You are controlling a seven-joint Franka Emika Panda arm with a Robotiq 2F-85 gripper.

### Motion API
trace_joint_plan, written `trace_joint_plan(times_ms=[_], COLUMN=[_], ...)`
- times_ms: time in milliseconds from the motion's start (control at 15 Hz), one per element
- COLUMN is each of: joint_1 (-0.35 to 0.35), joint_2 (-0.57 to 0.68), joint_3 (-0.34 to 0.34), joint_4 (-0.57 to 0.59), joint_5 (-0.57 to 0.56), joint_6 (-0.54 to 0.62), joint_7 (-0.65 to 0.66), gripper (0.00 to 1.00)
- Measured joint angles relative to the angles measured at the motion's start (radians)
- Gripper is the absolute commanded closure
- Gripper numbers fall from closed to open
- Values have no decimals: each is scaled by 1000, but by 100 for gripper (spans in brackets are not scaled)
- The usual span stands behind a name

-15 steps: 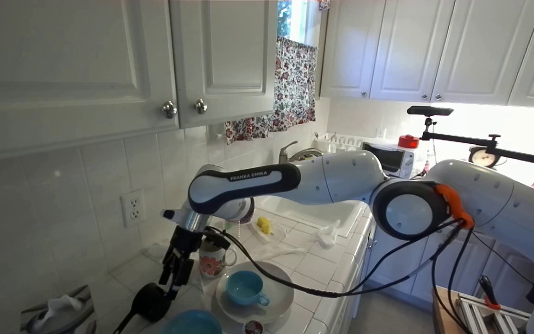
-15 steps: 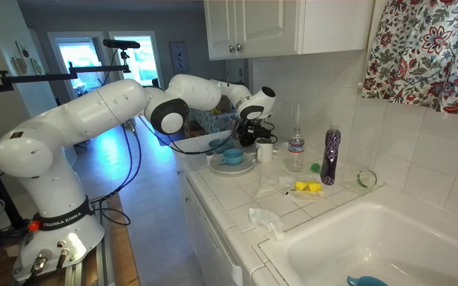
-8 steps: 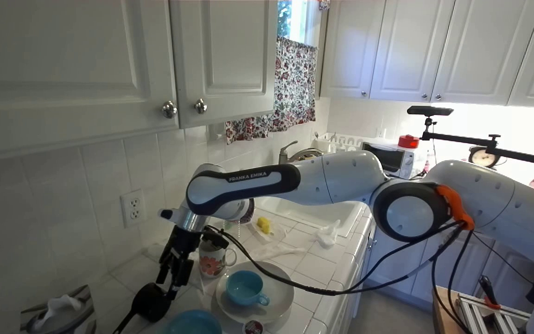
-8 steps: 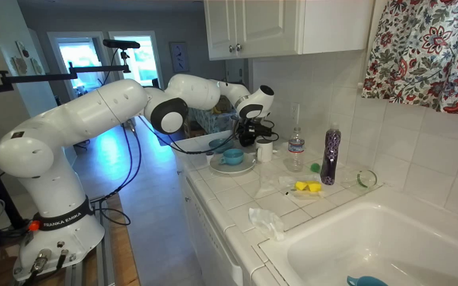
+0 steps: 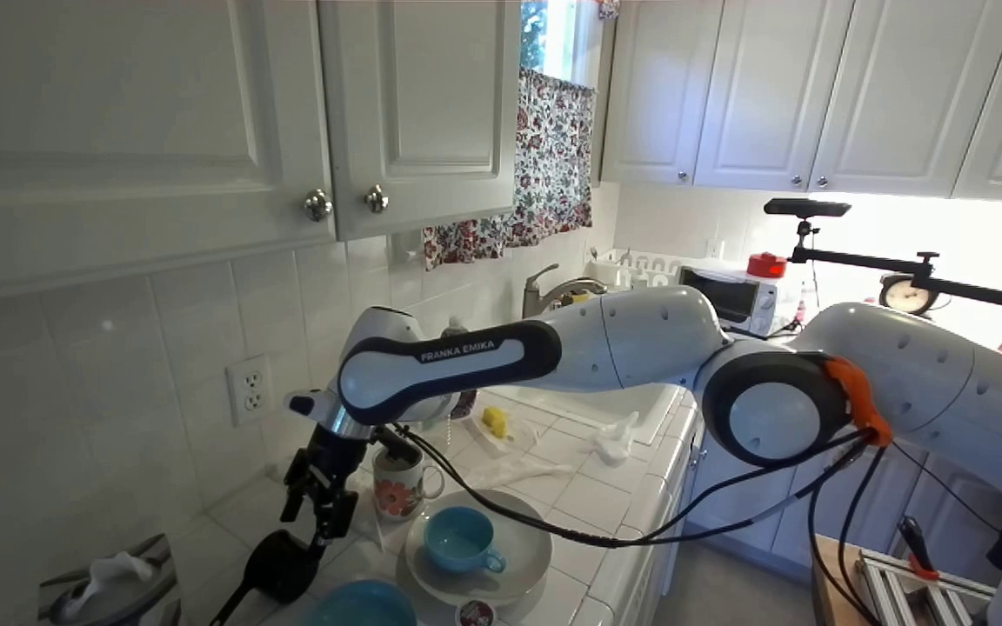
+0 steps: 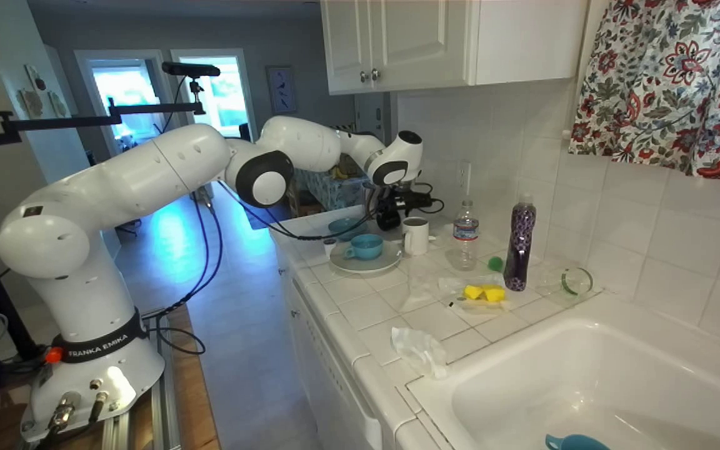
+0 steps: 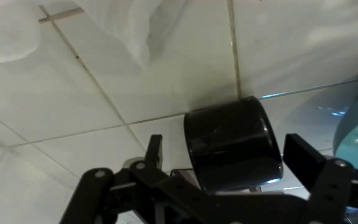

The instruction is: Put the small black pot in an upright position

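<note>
Pincer [image 7: 224, 147]: hanging low over the white tiled counter [image 7: 172, 77], pointing downward, and look, its two fingers [image 7: 301, 157] are standing apart!
Black pot [image 7: 233, 146]: lying on its side on the counter, right between those fingers in the wrist view; bare counter is showing between it and the finger on that view's left, while its other end is sitting just beside the right one. Touching there? I cannot tell!
Handle [image 5: 234, 602]: sticking out from the pot in an exterior view, pointing away from the pincer toward the lower left.
Blue bowl [image 7: 357, 133]: sitting just past the right finger in the wrist view.
Flowered mug [image 5: 397, 497]: standing upright close beside the pincer in both exterior views.
Plate [image 5: 529, 561]: resting to the pincer's right in an exterior view, carrying a blue cup [image 5: 457, 539].
Clear bottle [image 6: 465, 234]: standing upright, off to the pincer's right in an exterior view, with a purple-patterned bottle [image 6: 520, 247] standing farther out.
Crumpled white thing [image 7: 129, 28]: lying ahead of the pincer's tips in the wrist view, too blurred for naming.
Arm [image 5: 657, 335]: arching over the counter, the pincer hanging at its end.
</note>
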Motion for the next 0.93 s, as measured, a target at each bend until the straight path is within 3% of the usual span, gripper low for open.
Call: trace_joint_plan(times_ms=[933], joint_1=[16], joint_2=[1], joint_3=[-48], joint_4=[-6], joint_5=[-15], joint_6=[-144], joint_7=[-163], gripper=[0])
